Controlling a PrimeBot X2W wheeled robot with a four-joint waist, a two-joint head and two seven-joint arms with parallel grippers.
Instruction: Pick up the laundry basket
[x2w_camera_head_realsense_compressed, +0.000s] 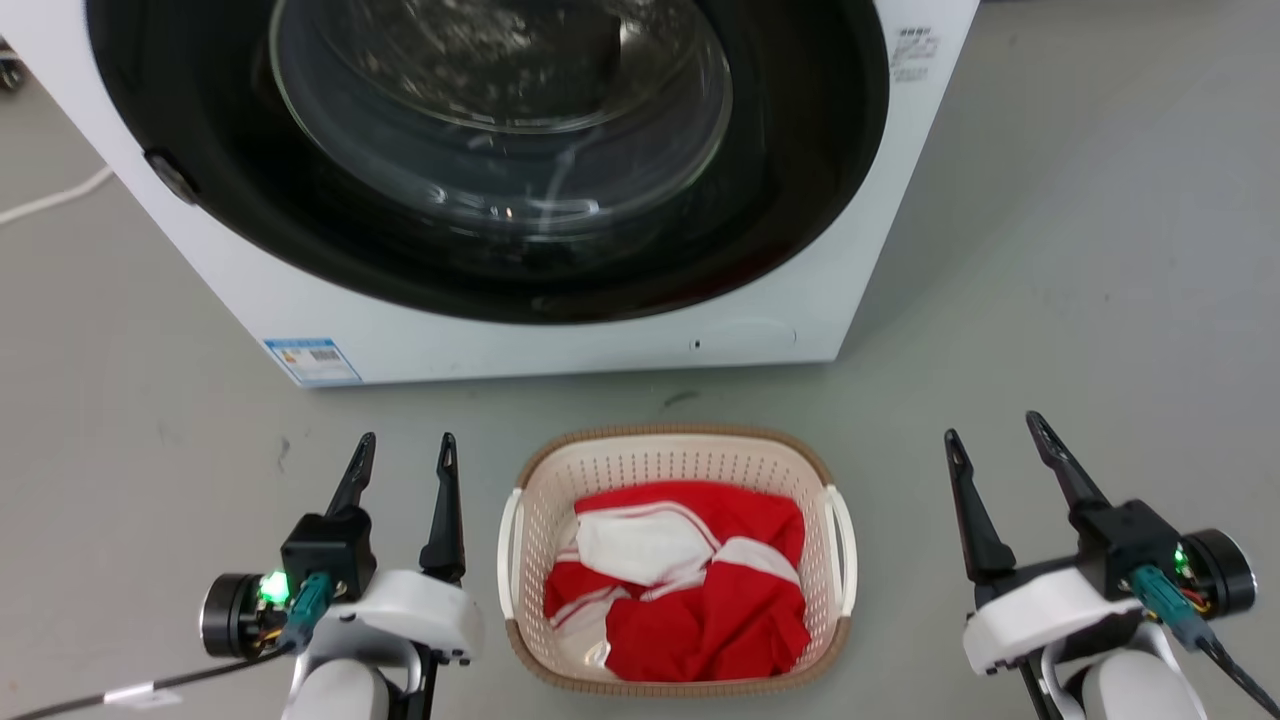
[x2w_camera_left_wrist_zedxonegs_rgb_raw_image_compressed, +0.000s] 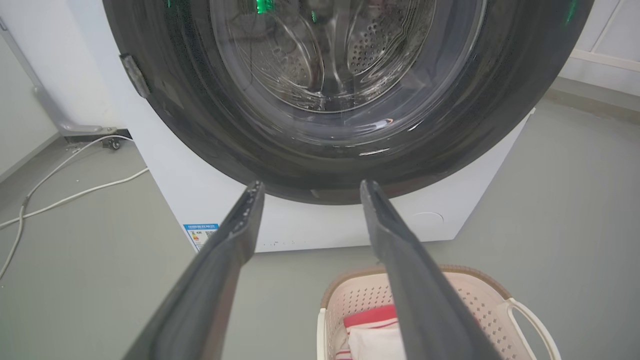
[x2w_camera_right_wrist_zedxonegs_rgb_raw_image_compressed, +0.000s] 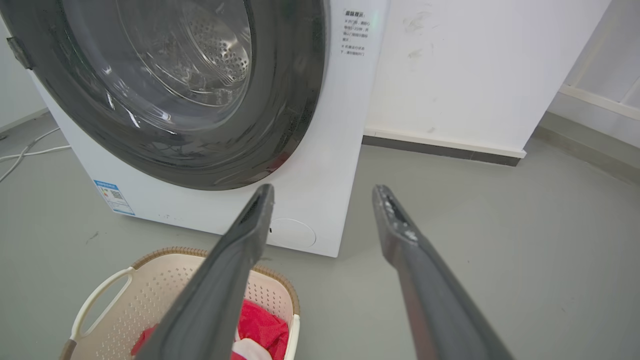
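Observation:
The laundry basket (x2w_camera_head_realsense_compressed: 673, 457) sits on the grey floor in front of me, cream and perforated with a brown woven-look rim and white loop handles on both sides. Red and white cloth (x2w_camera_head_realsense_compressed: 690, 575) lies inside it. My left gripper (x2w_camera_head_realsense_compressed: 405, 445) hovers open to the basket's left, clear of the handle, nothing between its fingers. My right gripper (x2w_camera_head_realsense_compressed: 995, 425) is open well to the basket's right, also holding nothing. The basket (x2w_camera_left_wrist_zedxonegs_rgb_raw_image_compressed: 477, 290) shows at the lower right of the left wrist view, and the basket (x2w_camera_right_wrist_zedxonegs_rgb_raw_image_compressed: 150, 295) at the lower left of the right wrist view.
A white front-loading washing machine (x2w_camera_head_realsense_compressed: 560, 330) with a dark round glass door, closed, stands just beyond the basket. White cables (x2w_camera_left_wrist_zedxonegs_rgb_raw_image_compressed: 65, 192) run over the floor at its left. A white wall (x2w_camera_right_wrist_zedxonegs_rgb_raw_image_compressed: 475, 75) rises to the right of the machine, with bare floor before it.

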